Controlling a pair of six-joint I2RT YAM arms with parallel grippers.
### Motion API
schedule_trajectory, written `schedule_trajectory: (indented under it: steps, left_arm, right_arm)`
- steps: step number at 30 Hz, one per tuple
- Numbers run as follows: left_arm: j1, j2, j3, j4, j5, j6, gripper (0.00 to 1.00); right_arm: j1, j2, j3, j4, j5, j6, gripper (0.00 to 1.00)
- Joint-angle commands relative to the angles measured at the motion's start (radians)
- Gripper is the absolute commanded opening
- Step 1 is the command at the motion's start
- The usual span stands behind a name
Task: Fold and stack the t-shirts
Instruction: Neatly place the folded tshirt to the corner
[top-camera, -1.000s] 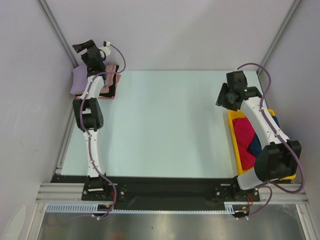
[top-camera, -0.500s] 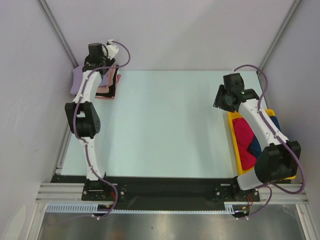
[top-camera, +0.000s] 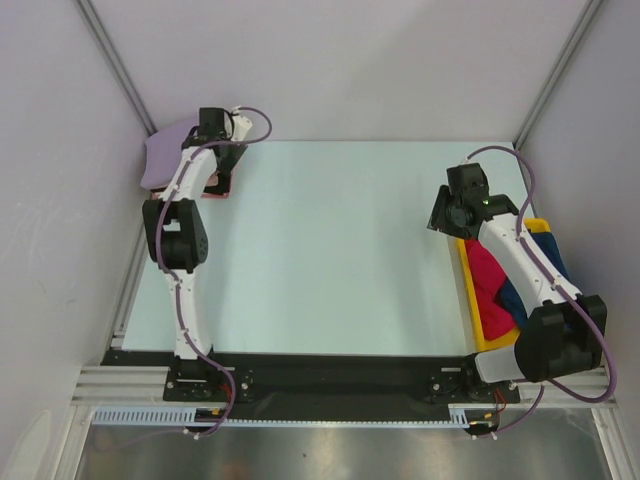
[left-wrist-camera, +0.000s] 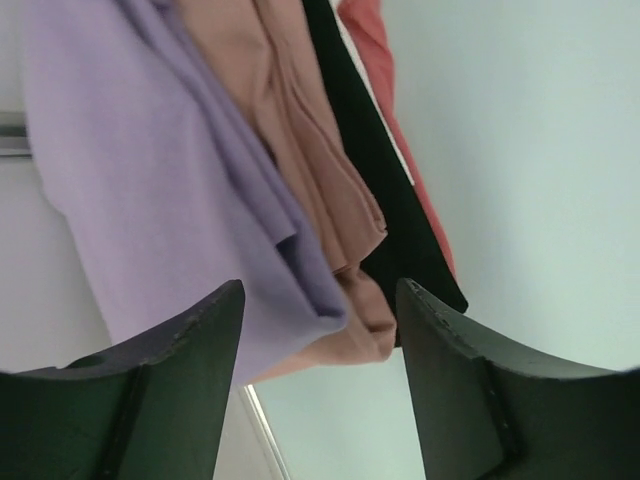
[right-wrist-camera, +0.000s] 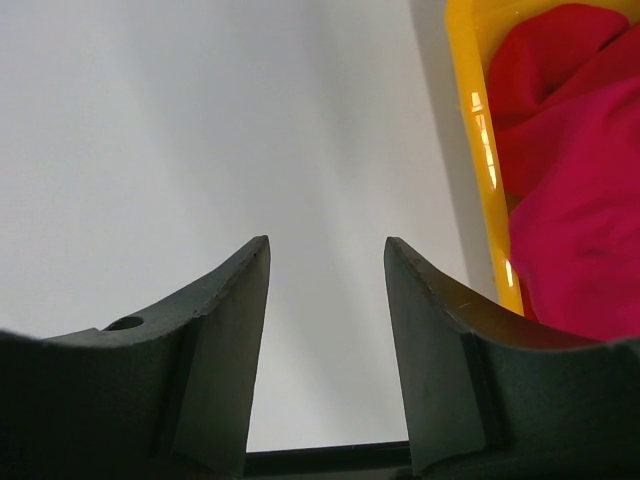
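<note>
A folded stack lies at the table's far left corner: a lavender t-shirt (top-camera: 163, 155) (left-wrist-camera: 150, 180) on top, then a salmon pink one (left-wrist-camera: 300, 130), a black one (left-wrist-camera: 372, 170) and a red-orange edge (left-wrist-camera: 385, 60) at the bottom. My left gripper (top-camera: 215, 125) (left-wrist-camera: 320, 292) hovers over the stack's edge, open and empty. A red t-shirt (top-camera: 489, 278) (right-wrist-camera: 575, 200) and a dark blue one (top-camera: 516, 290) lie crumpled in the yellow bin (top-camera: 468, 300) (right-wrist-camera: 470, 130). My right gripper (top-camera: 449, 215) (right-wrist-camera: 326, 242) is open and empty above the table, just left of the bin.
The pale green table top (top-camera: 330, 250) lies between the two arms. Grey walls and metal rails (top-camera: 115, 60) close in the far corners. The stack overhangs the table's left edge near a rail.
My left gripper has swung right and nearer, from beyond the stack to over its right edge. My right gripper has drifted slightly nearer.
</note>
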Motion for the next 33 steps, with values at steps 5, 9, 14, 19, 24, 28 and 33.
schedule_trajectory:
  steps: [5,9,14,19,24,28,33]
  left_arm:
    - [-0.016,0.057,0.012,0.073,-0.14,0.038,0.63]
    - [-0.014,0.062,0.002,0.096,-0.169,0.048,0.59]
    - [-0.016,0.015,-0.019,0.113,-0.137,0.033,0.54]
    - [-0.014,-0.022,-0.059,0.134,-0.129,0.042,0.35]
    - [-0.013,-0.006,-0.056,0.139,-0.146,0.059,0.21]
    - [-0.011,-0.022,-0.06,0.136,-0.129,0.056,0.0]
    - [-0.011,-0.129,-0.169,0.142,-0.098,0.107,0.0]
  right_arm:
    - [-0.01,-0.004,0.023,0.036,0.008,-0.01,0.55]
    - [-0.011,0.016,0.037,0.038,-0.001,-0.008,0.55]
    - [-0.011,0.034,0.052,0.041,-0.013,-0.008,0.55]
    - [-0.011,0.044,0.063,0.039,-0.02,-0.011,0.55]
    - [-0.011,0.048,0.083,0.029,-0.013,-0.023,0.55]
    - [-0.013,0.041,0.086,0.016,-0.007,-0.026,0.55]
    - [-0.013,0.031,0.077,0.015,-0.01,-0.02,0.55]
